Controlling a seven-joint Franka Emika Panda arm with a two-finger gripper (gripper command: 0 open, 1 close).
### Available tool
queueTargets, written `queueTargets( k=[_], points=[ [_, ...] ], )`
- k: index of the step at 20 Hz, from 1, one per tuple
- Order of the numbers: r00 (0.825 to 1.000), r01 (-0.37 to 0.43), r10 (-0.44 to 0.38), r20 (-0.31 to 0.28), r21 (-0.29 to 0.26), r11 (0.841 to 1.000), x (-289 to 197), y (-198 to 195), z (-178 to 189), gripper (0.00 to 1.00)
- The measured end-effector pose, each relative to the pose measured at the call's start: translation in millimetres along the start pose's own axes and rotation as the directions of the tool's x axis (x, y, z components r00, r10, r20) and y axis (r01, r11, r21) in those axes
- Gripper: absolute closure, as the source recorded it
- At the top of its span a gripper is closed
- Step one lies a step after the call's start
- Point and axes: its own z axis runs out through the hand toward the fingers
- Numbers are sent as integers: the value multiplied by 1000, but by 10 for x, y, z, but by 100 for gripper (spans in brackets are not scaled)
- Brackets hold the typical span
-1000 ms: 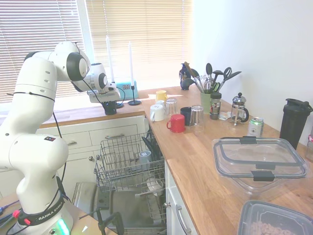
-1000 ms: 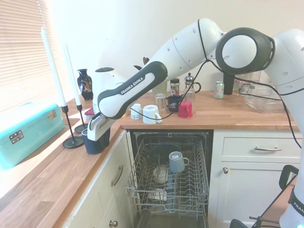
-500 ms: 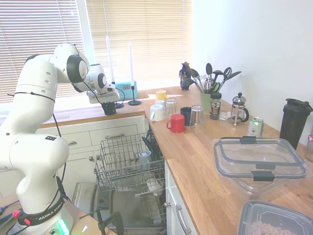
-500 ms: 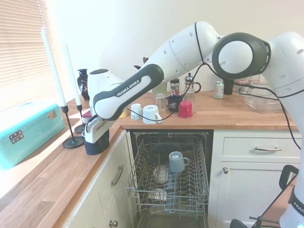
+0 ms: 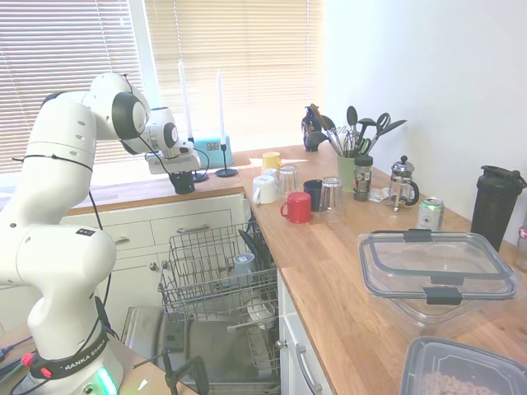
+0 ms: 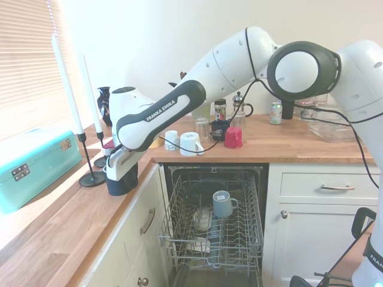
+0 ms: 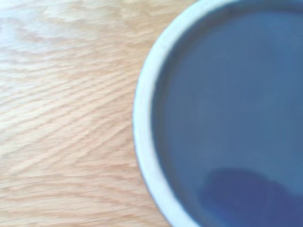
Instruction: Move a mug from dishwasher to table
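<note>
From left to right in the second exterior view: a teal box (image 6: 33,167) sits at the far left of the table (image 6: 72,227), then 2 tall white candles (image 6: 75,98) in black holders stand near the wall edge. Just right of them, the mug (image 6: 121,181) stands upside down on the table close to its front edge, next to the inside corner where the worktop turns. The gripper (image 6: 119,167) is right at the mug's rim, its fingers (image 6: 115,165) down beside the upturned mug, but the pictures do not show whether they clamp it or have let go. The wrist view looks straight down onto the dark mug's base with its pale foot ring, wood grain beside it.

Further right, the dishwasher (image 6: 215,221) stands open below the worktop, its wire rack pulled out with a pale blue-grey mug (image 6: 222,203) in it. Above it, along the table's front edge, are white cups (image 6: 187,143), a glass (image 6: 202,127), a dark cup (image 6: 219,130) and a red mug (image 6: 233,137).

The mug looks like glazed ceramic: stiff, moderately heavy for its size, smooth enough to slip, and liable to chip if dropped. A pinch on the handle suits it best. It appears already placed, so the task seems nearly done.
</note>
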Motion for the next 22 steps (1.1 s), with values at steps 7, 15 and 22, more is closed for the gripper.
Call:
queueTargets(
  k=[7, 15, 22],
  points=[
    [1000, -7, 7, -8, 7, 1000, 16, -2, -71, 0],
    [999, -27, 28, -35, 26, 999, 28, 172, -427, 0],
    [998, -49, 50, -48, 26, 998, -311, 721, -674, 0]
  ],
)
